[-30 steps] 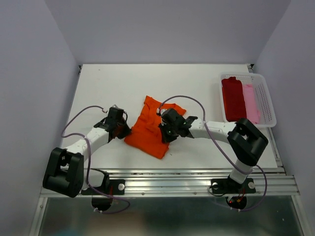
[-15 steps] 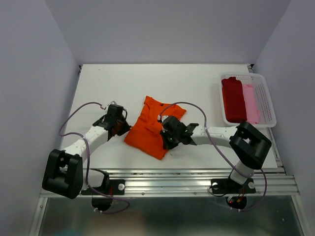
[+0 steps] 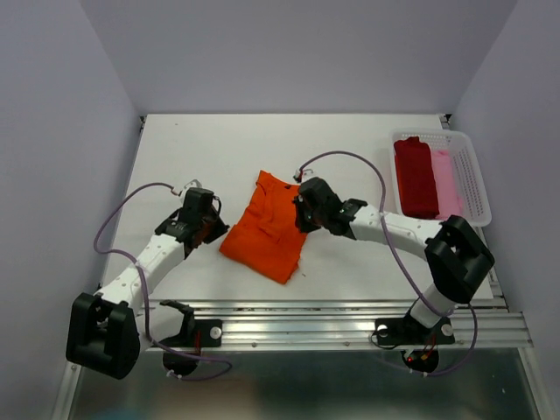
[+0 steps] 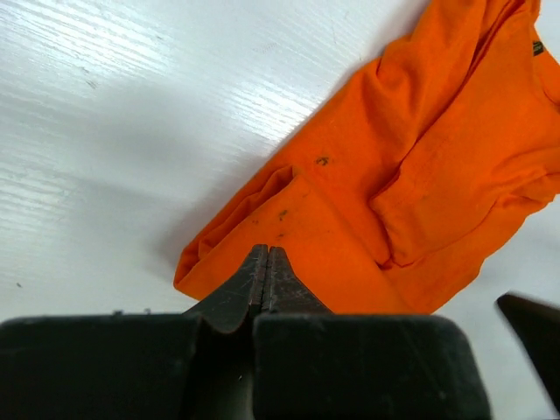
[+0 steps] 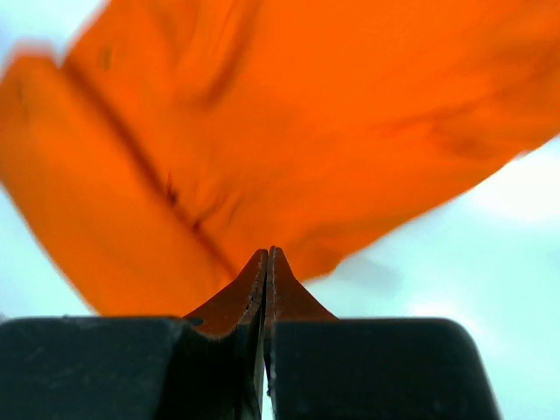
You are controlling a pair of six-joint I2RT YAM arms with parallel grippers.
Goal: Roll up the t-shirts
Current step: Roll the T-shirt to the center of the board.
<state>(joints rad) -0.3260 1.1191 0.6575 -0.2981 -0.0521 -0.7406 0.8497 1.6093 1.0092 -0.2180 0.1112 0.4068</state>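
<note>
A bright orange t-shirt (image 3: 267, 232) lies crumpled and partly folded in the middle of the white table (image 3: 219, 149). My left gripper (image 3: 213, 230) is at its left edge, shut, with its tips (image 4: 265, 250) just over the shirt's (image 4: 420, 166) near-left corner and no cloth showing between the jaws. My right gripper (image 3: 302, 217) is at the shirt's upper right edge, also shut. Its tips (image 5: 265, 252) are close over blurred orange cloth (image 5: 262, 114). Dark red (image 3: 415, 173) and pale pink (image 3: 447, 179) rolled t-shirts lie in the basket.
The white mesh basket (image 3: 475, 179) stands at the table's right edge, beyond my right arm's elbow. Grey walls close in the table on the left, back and right. A metal rail (image 3: 350, 324) runs along the near edge.
My right gripper has moved from the shirt's lower right edge toward the far side, to its upper right. The right sleeve is now hidden under it. My left arm has shifted slightly left.
</note>
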